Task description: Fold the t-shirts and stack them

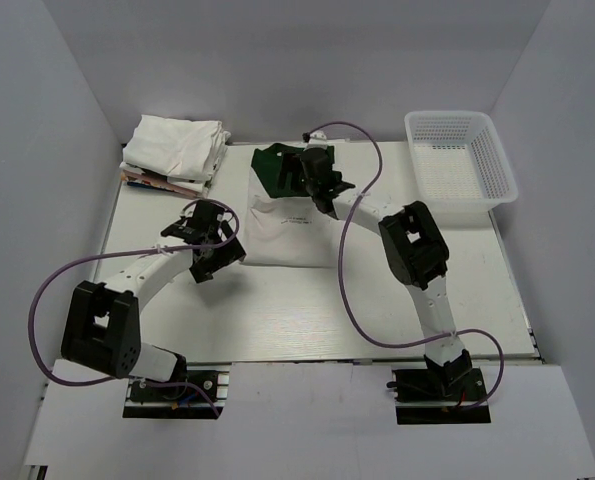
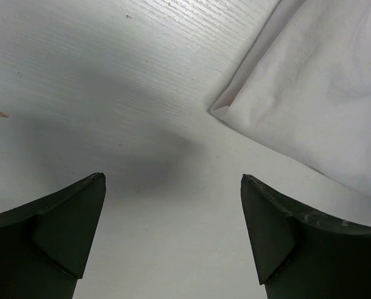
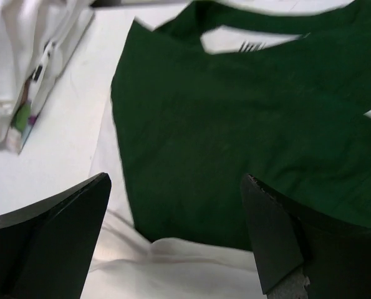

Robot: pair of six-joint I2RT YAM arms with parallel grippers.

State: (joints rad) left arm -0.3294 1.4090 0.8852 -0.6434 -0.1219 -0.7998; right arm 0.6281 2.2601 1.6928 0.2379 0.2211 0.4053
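Observation:
A white t-shirt with dark green sleeves [image 1: 285, 222] lies partly folded at the middle of the table, its green part [image 3: 247, 143] toward the back. A stack of folded whitish t-shirts [image 1: 175, 148] sits at the back left. My right gripper [image 1: 322, 180] hovers over the green part, jaws wide open and empty. My left gripper [image 1: 220, 255] is open and empty just left of the shirt's near left corner [image 2: 219, 107], over bare table.
A white plastic mesh basket [image 1: 459, 158] stands at the back right. Grey walls close in the table [image 1: 307, 310] on three sides. Purple cables loop from both arms. The folded stack's edge shows in the right wrist view [image 3: 29, 68].

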